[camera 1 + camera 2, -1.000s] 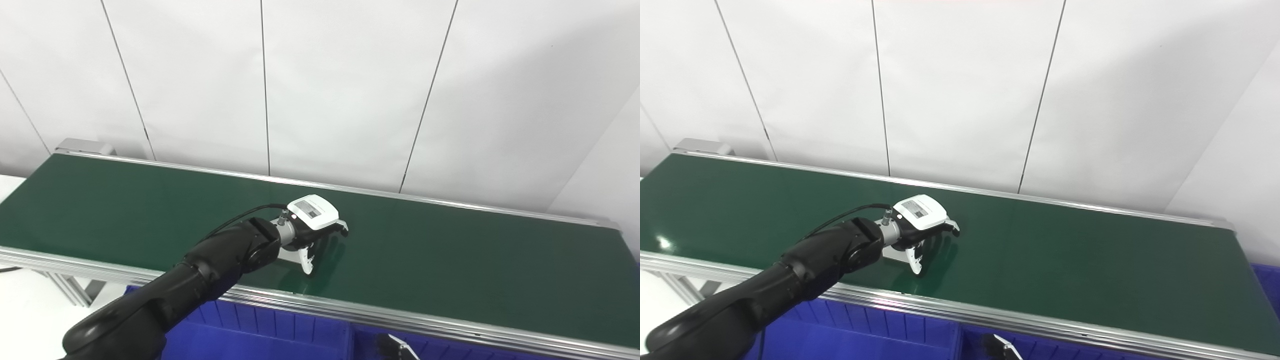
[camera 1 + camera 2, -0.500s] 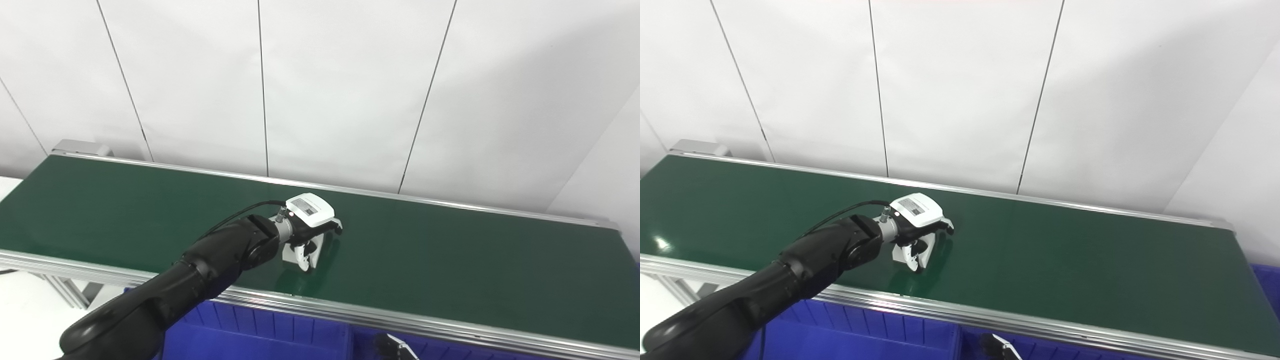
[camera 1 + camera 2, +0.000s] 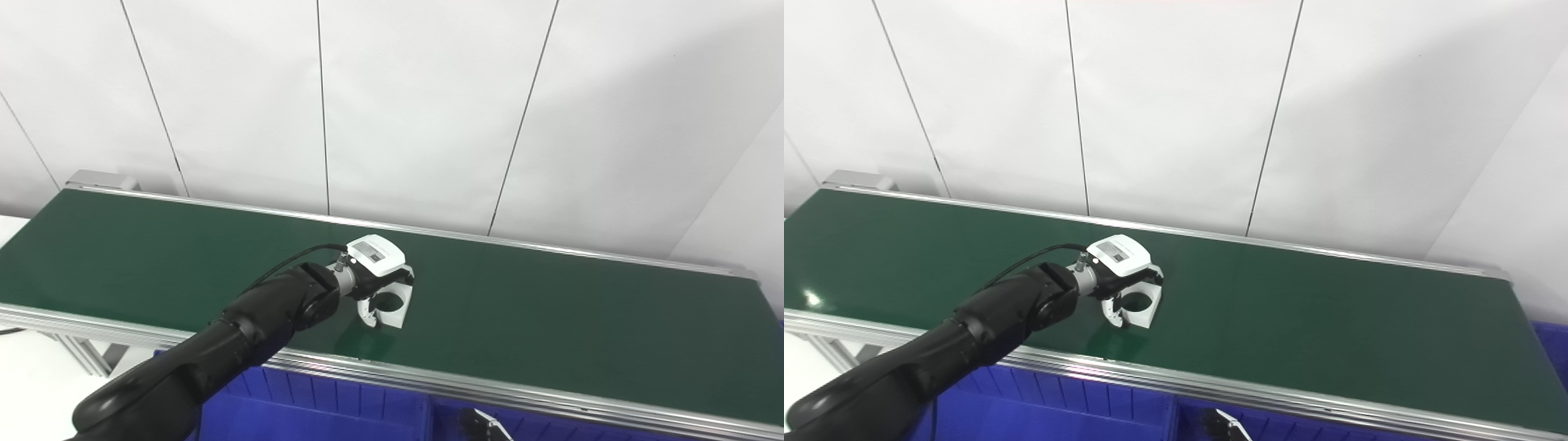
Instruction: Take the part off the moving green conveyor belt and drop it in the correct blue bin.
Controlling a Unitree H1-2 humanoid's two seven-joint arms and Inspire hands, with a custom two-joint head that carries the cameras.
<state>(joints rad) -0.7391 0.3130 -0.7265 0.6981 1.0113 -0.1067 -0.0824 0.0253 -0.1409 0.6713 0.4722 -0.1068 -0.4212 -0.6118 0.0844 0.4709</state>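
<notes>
On the green conveyor belt (image 3: 551, 318), near its front rail, a white part (image 3: 391, 305) with a round hole lies flat. My left hand (image 3: 375, 269), black with a white back plate, reaches over the belt from the lower left. Its fingers curl down over the top of the part and are still open around it. Only a small dark tip with a white edge of my right hand (image 3: 484, 425) shows at the bottom edge, over the bins, too little to tell its state.
Blue bins (image 3: 1059, 410) sit below the belt's front aluminium rail (image 3: 490, 392), with a divider between two of them. Another blue bin corner (image 3: 1546, 343) shows past the belt's right end. White wall panels stand behind the belt.
The white part moved out from under the left hand, so its round hole now shows. The hand shifted slightly left and the part moved right.
</notes>
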